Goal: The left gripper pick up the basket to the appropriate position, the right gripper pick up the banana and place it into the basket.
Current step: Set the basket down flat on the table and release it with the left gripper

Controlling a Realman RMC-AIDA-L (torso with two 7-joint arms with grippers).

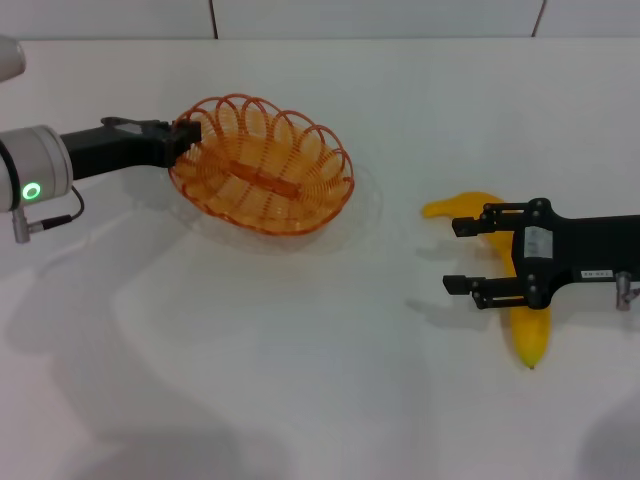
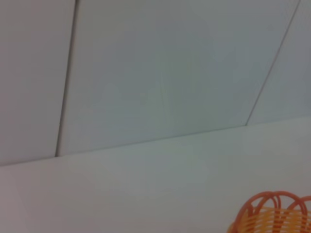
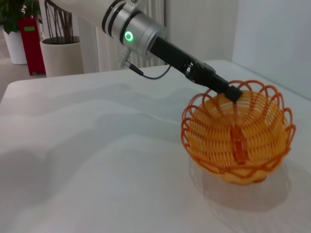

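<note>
Right gripper point(image 1: 462, 256) spread wide, empty, above banana point(image 1: 528, 335); banana long axis crosswise to fingers, directly beneath. Left gripper point(image 1: 185, 137) clamped on basket point(image 1: 262, 165) rim, well left.

Head view looks down, wrist views low — all share basket point(image 1: 262, 165).

table point(image 1: 300, 380) bare between basket point(image 1: 262, 165) and banana point(image 1: 528, 335) | path unobstructed
</note>
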